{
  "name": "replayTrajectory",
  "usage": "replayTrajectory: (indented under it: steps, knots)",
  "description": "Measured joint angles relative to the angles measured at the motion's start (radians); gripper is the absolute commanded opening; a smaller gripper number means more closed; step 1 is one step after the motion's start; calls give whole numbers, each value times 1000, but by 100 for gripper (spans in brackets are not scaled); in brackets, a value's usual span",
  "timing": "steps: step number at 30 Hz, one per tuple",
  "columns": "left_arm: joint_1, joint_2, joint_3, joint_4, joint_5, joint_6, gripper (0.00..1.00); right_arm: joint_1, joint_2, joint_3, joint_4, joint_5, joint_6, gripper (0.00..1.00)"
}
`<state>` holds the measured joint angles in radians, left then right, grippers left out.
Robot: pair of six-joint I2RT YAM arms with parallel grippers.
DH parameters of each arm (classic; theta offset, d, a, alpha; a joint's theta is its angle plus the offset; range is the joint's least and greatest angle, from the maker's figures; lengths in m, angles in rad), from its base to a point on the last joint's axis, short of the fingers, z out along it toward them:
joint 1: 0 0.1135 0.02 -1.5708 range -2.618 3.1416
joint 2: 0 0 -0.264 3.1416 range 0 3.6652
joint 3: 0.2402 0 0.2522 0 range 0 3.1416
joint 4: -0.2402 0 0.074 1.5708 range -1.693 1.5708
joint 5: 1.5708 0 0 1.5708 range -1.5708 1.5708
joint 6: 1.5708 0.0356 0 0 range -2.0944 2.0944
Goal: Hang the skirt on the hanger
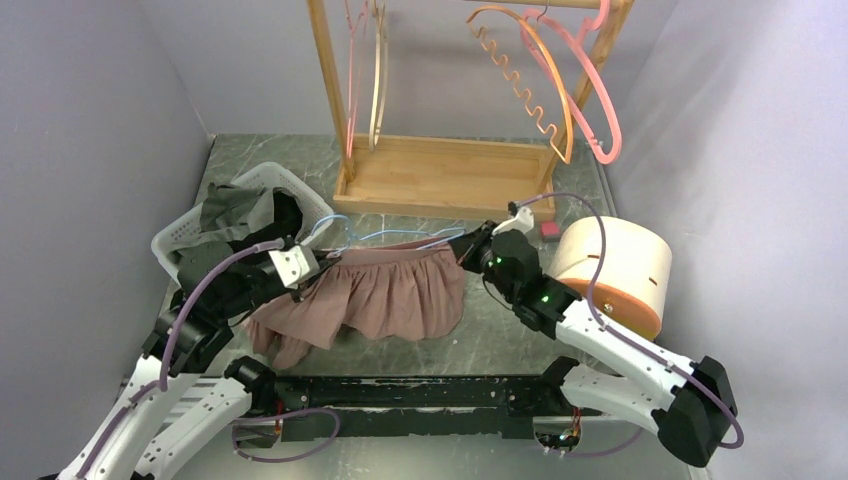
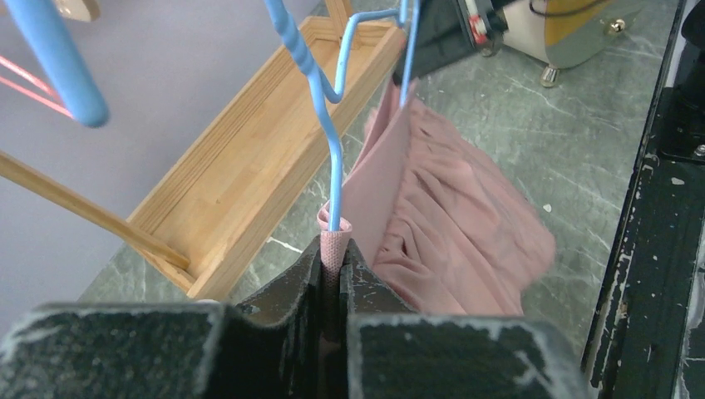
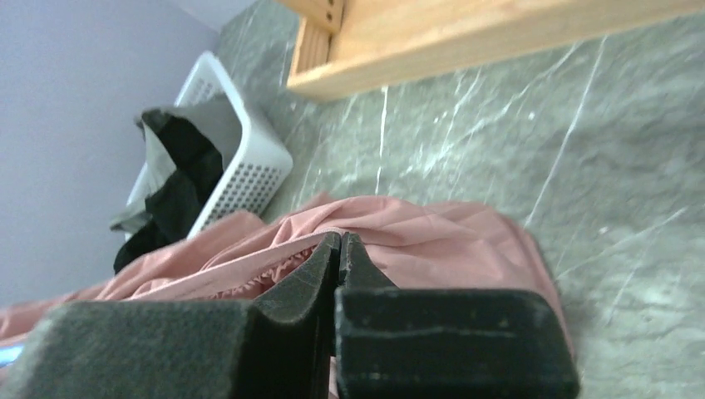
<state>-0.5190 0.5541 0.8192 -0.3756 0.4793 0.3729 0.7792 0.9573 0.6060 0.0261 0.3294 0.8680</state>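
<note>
Mid-frame on grey marbled tabletop [image 1: 480,342]: pink pleated fabric skirt [image 1: 385,295]. Blue wire hanger [image 2: 334,183] along skirt's upper edge. White perforated plastic basket [image 1: 265,180] left; wooden rack base [image 1: 450,175] behind, upper centre; cream cylindrical drum [image 1: 615,265] right.

Closed hand [image 3: 339,243] over skirt [image 3: 449,237], basket [image 3: 249,166] behind

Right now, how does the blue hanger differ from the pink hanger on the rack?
The blue hanger sits low over the table; the pink hanger hangs from the wooden rack. The blue hanger's end sits in the skirt's waistband, pinched by the left gripper; the pink hanger carries nothing. Both are one plain colour throughout.
</note>
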Motion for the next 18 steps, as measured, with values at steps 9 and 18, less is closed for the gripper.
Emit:
replayTrajectory:
  steps: [9, 18]
  knots:
    - [-2, 4, -18, -37, -53, 7, 7, -172, -38, 98, -72, -103, -100, 0]
    - [-4, 87, -18, -33, -142, 9, 7, -198, -46, 213, -190, -183, -204, 0]
